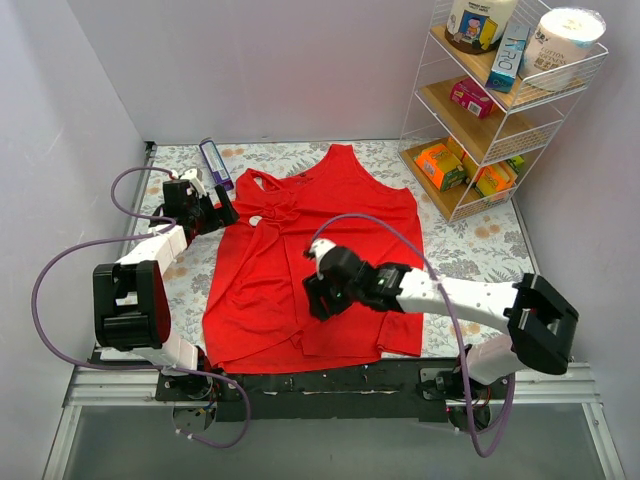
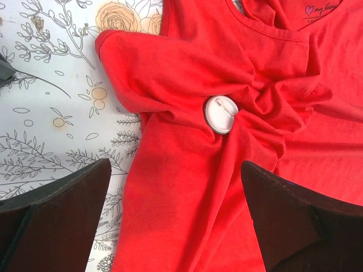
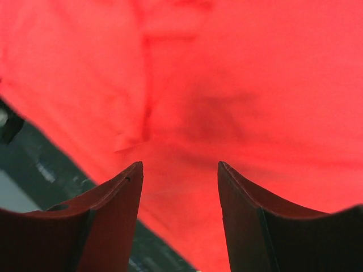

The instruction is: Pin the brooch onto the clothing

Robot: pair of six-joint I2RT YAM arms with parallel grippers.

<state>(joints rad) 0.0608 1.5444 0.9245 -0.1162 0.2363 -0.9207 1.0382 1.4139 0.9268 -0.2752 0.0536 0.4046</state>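
Note:
The red tank top [image 1: 345,205] lies flat on the floral cloth, bunched near its left armhole. The brooch [image 1: 255,221] sits in that bunched fabric; the left wrist view shows it as a small round disc [image 2: 220,114], its white back and pin facing up. My left gripper [image 1: 222,213] is open just left of the brooch; in its own view the gripper [image 2: 176,170] hovers over red fabric [image 2: 187,198] below the disc, touching nothing. My right gripper [image 1: 318,300] is open and empty over the top's lower middle [image 3: 227,68], as its wrist view [image 3: 180,165] shows.
A white wire shelf [image 1: 500,100] with boxes and bottles stands at the back right. A purple box [image 1: 215,163] lies at the back left, near the left gripper. The floral cloth [image 1: 470,250] covers the table. The dark front edge of the table [image 3: 45,164] is near the right gripper.

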